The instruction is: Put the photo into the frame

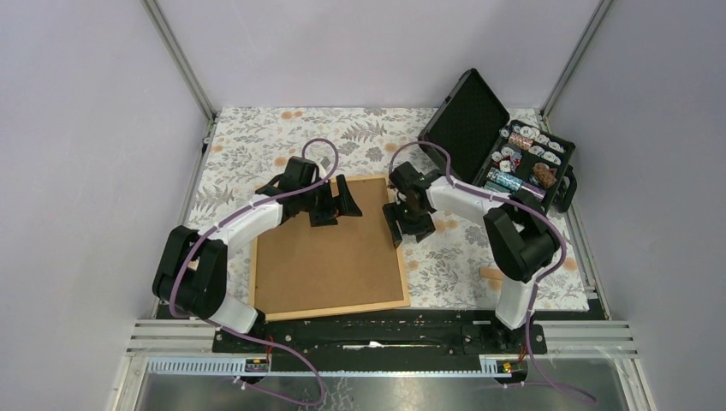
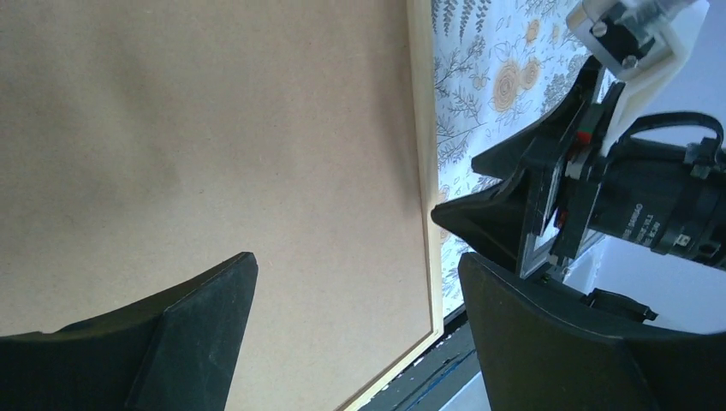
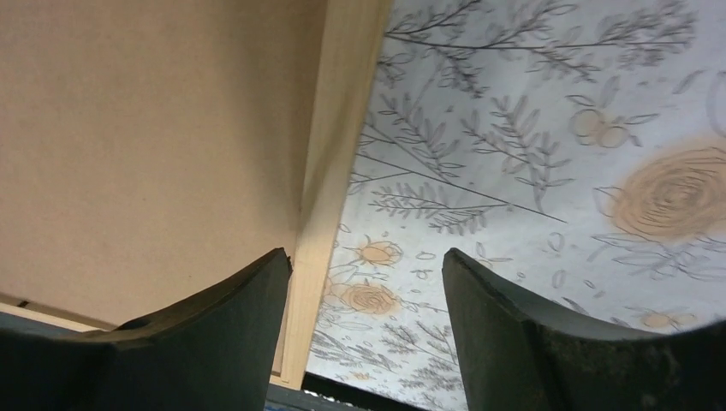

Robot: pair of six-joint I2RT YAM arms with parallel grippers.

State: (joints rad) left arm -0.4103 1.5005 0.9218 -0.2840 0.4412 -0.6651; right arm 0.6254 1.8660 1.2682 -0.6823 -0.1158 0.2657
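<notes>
L pincer [image 1: 336, 205] jaws apart, empty, over brown backing board [image 1: 330, 257] near far edge. Frame [image 1: 342, 310] lies flat mid-table [image 1: 257, 137], board filling it. R pincer [image 1: 407, 233] jaws apart, empty, at frame's right rail. Black case [image 1: 467, 120] open, far right.

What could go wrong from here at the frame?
1. The right arm's jaws hang open over the frame's side rail; closing there could shove the frame across the cloth.
2. The left arm's jaws are close beside them; the arms could collide.
3. Only the backing board shows; the photo is unseen.
</notes>
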